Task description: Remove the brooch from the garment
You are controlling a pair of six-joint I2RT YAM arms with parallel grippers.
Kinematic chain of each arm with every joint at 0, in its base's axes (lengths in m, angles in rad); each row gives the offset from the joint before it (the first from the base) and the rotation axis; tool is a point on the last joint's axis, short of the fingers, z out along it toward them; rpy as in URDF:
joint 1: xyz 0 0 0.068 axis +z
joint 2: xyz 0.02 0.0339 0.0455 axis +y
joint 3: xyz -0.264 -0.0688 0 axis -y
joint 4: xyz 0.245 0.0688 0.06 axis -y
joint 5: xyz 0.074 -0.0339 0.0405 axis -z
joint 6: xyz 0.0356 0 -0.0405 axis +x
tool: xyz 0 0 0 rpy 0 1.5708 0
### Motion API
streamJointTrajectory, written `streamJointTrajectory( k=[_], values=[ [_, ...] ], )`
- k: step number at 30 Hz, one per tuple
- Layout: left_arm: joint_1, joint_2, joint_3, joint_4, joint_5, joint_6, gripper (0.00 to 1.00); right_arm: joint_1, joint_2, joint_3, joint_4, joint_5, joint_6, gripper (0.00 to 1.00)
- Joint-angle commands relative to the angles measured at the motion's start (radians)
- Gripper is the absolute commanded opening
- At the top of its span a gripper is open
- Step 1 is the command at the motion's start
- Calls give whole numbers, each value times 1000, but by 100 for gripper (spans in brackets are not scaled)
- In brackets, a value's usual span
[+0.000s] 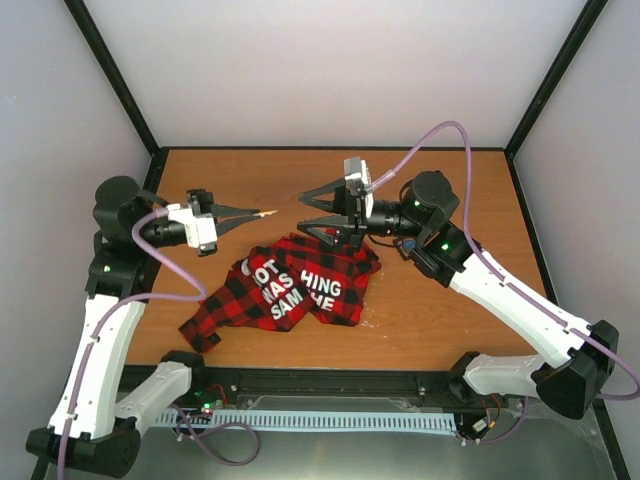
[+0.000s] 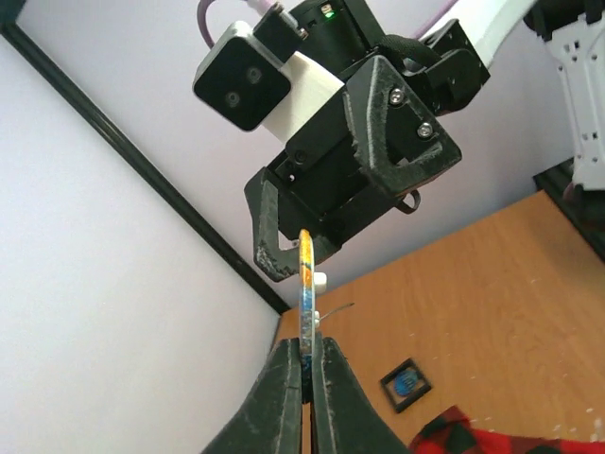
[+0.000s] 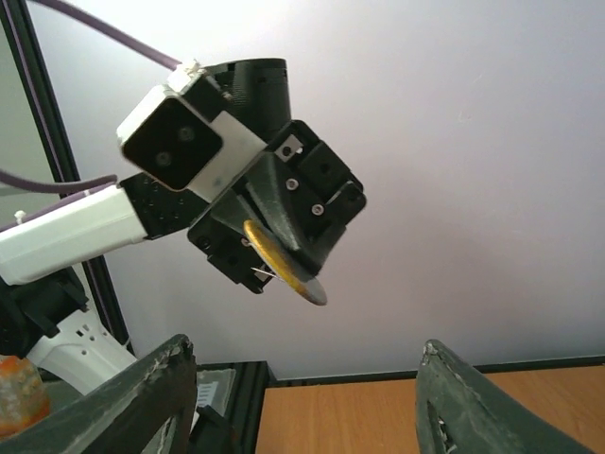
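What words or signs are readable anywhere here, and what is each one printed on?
"OT", "WAS", "SAM": white block letters on the checked shirt, left fold; line starts lost in creases.
"HING", "HE": same shirt, right fold, cut off likewise.
Black-framed square beside the shirt: a blue mark, too small to read.
Brooch: seen edge-on, no lettering legible.

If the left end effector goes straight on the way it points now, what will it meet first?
Probably the open right end effector, which faces it. The brooch in the left end effector would touch first, if heights match.
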Motion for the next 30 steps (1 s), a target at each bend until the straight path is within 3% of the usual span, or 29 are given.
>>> streamJointTrajectory(
  k=[1,5,13,17,22,30],
  values=[
    [-4,-36,-47,80,-40,191,1,-1,-13,-18,-16,22,-90,63],
    [-4,-26,-33,95,-26,81,1,8,1,-10,13,29,-125,65],
    [-4,4,-62,299,-10,-605,1,45,38,31,113,68,-159,65],
    [-6,-1,-94,387,-6,-812,1,55,58,56,132,83,-149,63],
    [-4,11,-96,424,-17,-905,1,82,96,91,134,121,-134,58],
    [-5,11,-99,424,-21,-904,1,97,142,121,167,137,-72,36]
  ],
)
